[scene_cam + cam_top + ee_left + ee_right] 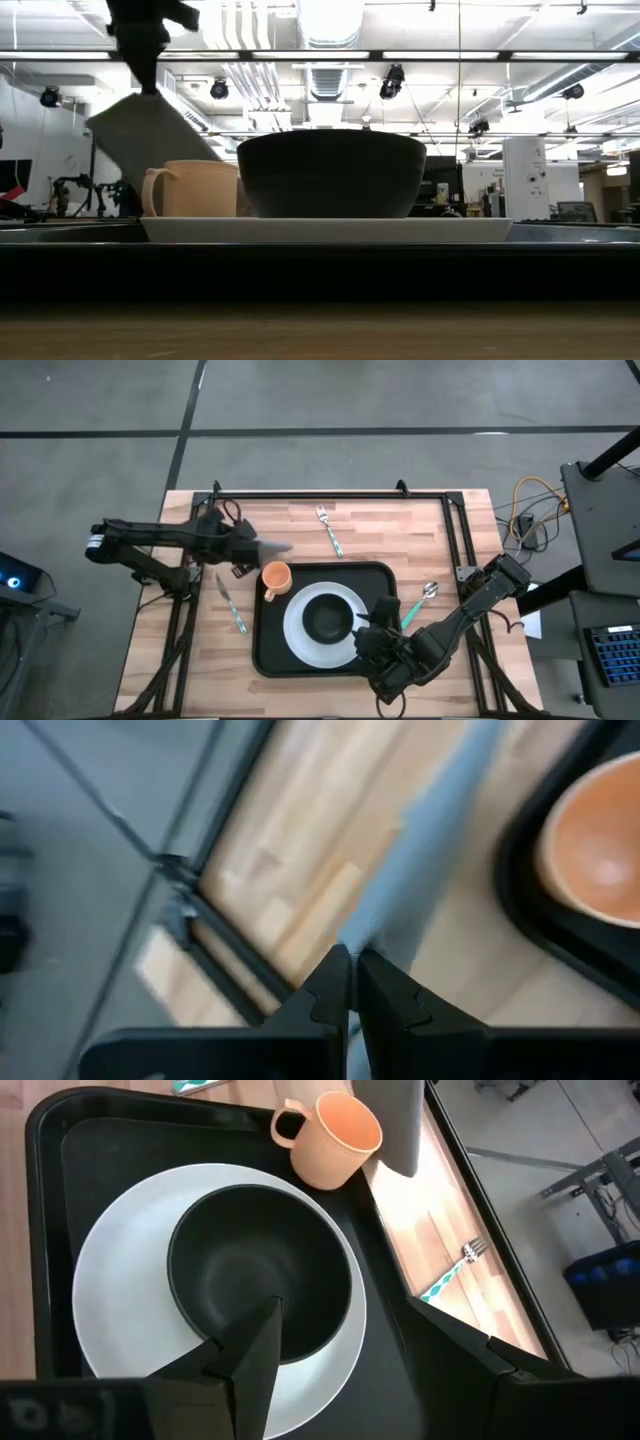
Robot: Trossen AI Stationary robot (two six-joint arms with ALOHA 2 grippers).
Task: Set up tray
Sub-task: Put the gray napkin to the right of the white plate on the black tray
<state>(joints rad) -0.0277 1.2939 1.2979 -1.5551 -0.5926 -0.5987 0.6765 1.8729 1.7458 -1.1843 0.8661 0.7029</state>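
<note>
The black tray (268, 650) lies on the wooden table and carries a white plate (296, 632) with a black bowl (327, 620) in it. An orange cup (275, 578) stands in the tray's far left corner. My left gripper (245, 546) is above the table just beyond that corner, shut on a grey folded napkin (272, 547). My right gripper (360, 1370) is open above the tray's right part, at the bowl's (260, 1270) right side, touching nothing that I can see. My left gripper pinches the napkin between its two fingers at one edge (365, 942), coming from the table's left. One layer or several, I cannot tell. The napkin is lifted clear; in the low view it hangs slanting below the fingers (150, 135), above the cup (190, 188).
A fork (330, 530) lies on the wood beyond the tray, a knife (232, 605) left of it, and a spoon (420, 600) right of it just beyond my right arm. A black frame (330, 494) runs along the table's far edge and sides.
</note>
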